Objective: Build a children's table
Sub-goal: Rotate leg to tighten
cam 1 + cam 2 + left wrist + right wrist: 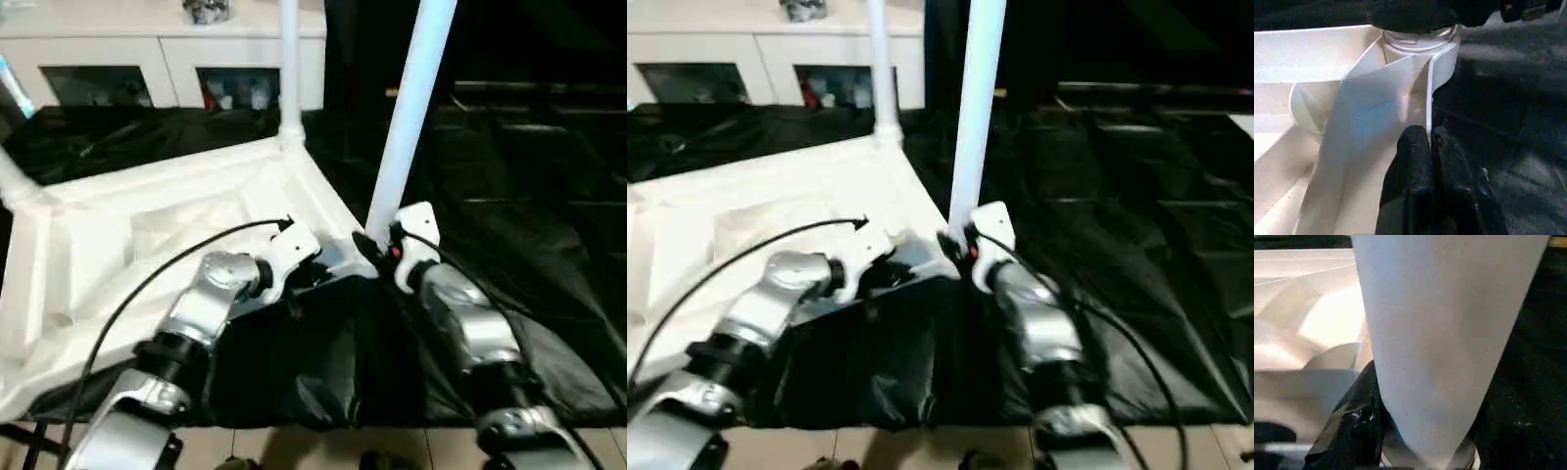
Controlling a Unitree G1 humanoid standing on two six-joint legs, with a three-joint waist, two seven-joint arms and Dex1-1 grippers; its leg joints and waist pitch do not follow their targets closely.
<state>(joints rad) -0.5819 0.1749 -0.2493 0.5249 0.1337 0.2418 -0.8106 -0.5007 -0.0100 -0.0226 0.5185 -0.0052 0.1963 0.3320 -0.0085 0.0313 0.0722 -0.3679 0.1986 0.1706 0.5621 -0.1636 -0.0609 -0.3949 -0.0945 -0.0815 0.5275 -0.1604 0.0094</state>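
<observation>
The white plastic rectangular tabletop (176,211) lies ribbed side up on black plastic sheeting (549,255). It looks light and stiff but slick, so I'd hold it by a thin rim. The left gripper (1431,147) pinches the rim wall at the near corner. The right gripper (377,253) clamps the base of a long tapered white tubular leg (407,113) at that corner's round socket (1418,41), best gripped low. A second leg (289,69) stands in the far corner. Behind, the white cabinet (167,64) holds small blurry items.
</observation>
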